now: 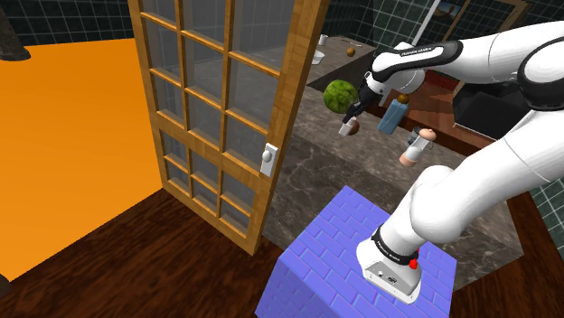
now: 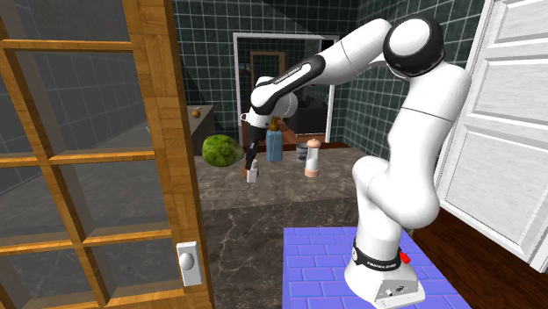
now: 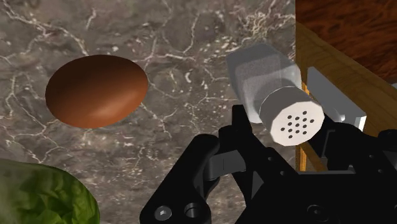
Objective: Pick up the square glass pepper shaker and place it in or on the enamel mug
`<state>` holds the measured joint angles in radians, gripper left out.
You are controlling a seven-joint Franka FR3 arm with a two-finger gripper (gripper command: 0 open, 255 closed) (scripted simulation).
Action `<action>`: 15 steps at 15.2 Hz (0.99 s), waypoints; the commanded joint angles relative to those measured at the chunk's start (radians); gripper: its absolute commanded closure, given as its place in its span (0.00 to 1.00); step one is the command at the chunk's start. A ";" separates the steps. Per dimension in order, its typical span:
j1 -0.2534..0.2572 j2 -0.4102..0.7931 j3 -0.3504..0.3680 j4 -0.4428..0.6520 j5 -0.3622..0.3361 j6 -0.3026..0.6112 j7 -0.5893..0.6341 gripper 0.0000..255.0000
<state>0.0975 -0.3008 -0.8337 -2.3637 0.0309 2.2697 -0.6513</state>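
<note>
Walls: dark green square tiles (image 2: 211, 44). Floor: dark brown wood boards (image 1: 126, 271). A wooden door (image 1: 217, 108) with a grid of glass panes stands just beside the bench (image 1: 361, 190), whose top is dark grey marble with pale veins. The door carries a white lock plate (image 1: 268, 159). A flat orange surface (image 1: 72, 135) lies behind it at the shoulder view's left. A white panelled door (image 2: 514, 132) stands at the second exterior view's right.
</note>
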 commanded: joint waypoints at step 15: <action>-0.033 -0.086 0.075 0.149 -0.058 -0.217 0.084 1.00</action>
<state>0.0663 -0.3814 -0.7635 -2.2260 -0.0244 2.0685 -0.5730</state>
